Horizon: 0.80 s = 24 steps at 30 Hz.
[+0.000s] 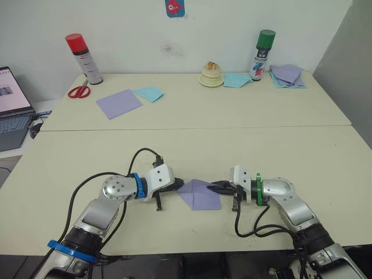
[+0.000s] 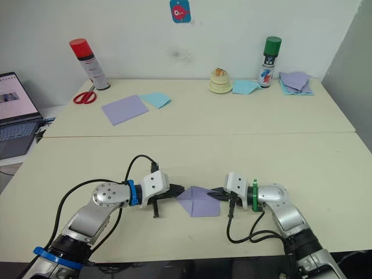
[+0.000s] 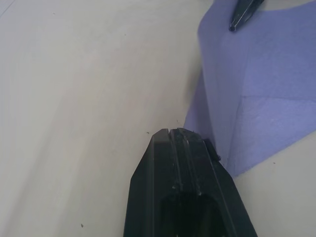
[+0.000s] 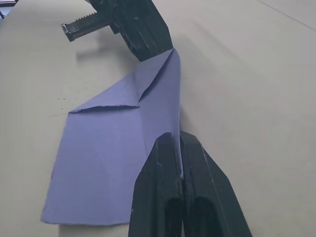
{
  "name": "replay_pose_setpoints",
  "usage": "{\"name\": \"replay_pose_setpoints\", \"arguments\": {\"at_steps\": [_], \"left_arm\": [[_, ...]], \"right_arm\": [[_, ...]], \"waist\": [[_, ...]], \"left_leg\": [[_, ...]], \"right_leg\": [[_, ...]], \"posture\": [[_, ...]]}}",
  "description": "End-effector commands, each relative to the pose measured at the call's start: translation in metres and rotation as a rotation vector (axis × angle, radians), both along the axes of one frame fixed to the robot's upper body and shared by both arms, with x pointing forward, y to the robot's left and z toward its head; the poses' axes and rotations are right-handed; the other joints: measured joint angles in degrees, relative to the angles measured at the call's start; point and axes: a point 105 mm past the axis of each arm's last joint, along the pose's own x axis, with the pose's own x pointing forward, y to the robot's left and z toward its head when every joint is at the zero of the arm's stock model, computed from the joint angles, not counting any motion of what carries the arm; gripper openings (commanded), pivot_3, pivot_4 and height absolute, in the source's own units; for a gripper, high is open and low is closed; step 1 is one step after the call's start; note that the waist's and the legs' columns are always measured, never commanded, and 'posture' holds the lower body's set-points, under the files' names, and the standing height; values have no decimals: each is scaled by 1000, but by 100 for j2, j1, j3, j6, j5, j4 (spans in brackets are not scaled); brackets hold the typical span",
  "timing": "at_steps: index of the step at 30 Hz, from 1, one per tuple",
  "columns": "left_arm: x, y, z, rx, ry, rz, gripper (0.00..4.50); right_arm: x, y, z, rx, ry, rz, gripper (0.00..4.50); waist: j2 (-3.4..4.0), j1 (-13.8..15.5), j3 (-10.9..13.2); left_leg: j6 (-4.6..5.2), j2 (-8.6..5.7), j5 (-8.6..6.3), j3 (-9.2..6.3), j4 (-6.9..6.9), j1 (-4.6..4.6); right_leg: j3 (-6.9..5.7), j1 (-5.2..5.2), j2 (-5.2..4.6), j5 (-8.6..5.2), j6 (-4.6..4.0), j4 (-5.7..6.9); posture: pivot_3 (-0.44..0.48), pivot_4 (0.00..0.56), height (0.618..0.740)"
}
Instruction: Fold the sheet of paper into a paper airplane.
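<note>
The sheet of paper (image 1: 199,194) lies on the near part of the table (image 1: 244,151), between the 2 grippers. It is lavender and already folded: its end toward the left gripper (image 1: 176,185) makes a point, with a triangular flap on top, and its other end is still a straight edge.

The left gripper is at this pointed tip. In the left wrist view its 2 black fingers (image 3: 182,163) are pressed together, with the paper's edge touching them at the side; I cannot tell if any paper is caught between them.

The right gripper (image 1: 220,188) reaches over the opposite side of the sheet. In the right wrist view its fingers (image 4: 170,173) are closed, and the raised fold of the paper runs into the narrow line between them, so it is pinching the crease.

At the far side of the table are a smooth lavender square (image 1: 118,103), a light blue sheet (image 1: 149,93), red scissors (image 1: 78,90), and 2 spray cans (image 1: 84,58).
</note>
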Motion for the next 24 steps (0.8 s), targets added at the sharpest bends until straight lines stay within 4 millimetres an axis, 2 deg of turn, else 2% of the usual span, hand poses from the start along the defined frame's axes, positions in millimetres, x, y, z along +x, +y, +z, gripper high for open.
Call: {"name": "replay_pose_setpoints", "arguments": {"at_steps": [1,9,12,16,21,24], "left_arm": [[-6,10,-20,17,74,55,0],[2,5,43,-271,-52,137,0],[-3,-3,54,-312,-51,126,0],[-9,-10,40,-254,-20,111,0],[-14,-12,9,-182,66,124,0],[-12,-4,-18,-129,133,183,0]], "right_arm": [[7,-2,7,5,-7,-32,59],[9,0,2,-20,-15,-47,59],[9,-1,2,-24,-16,-40,59],[9,-1,2,-26,-13,-36,59],[8,-2,3,-32,-16,-29,59],[7,-2,5,-26,-8,-22,59]], "waist": [[0,0,0],[-5,-5,7],[-5,-2,7],[-5,-5,7],[-5,-4,7],[-4,5,6]], "left_leg": [[0,0,0,0,0,0],[-1,2,0,0,0,-19],[-1,2,0,-1,0,-21],[-1,2,0,3,-1,-19],[-1,2,0,4,-2,-19],[-1,1,0,2,-2,-19]], "right_leg": [[-1,0,0,0,0,0],[0,-24,0,0,0,5],[0,-25,-2,0,0,3],[2,-24,-1,0,0,3],[2,-23,2,0,0,3],[0,-23,2,0,0,2]], "posture": [[0,150,740],[0,150,740],[0,150,740],[0,150,740],[0,150,740],[0,150,740]]}}
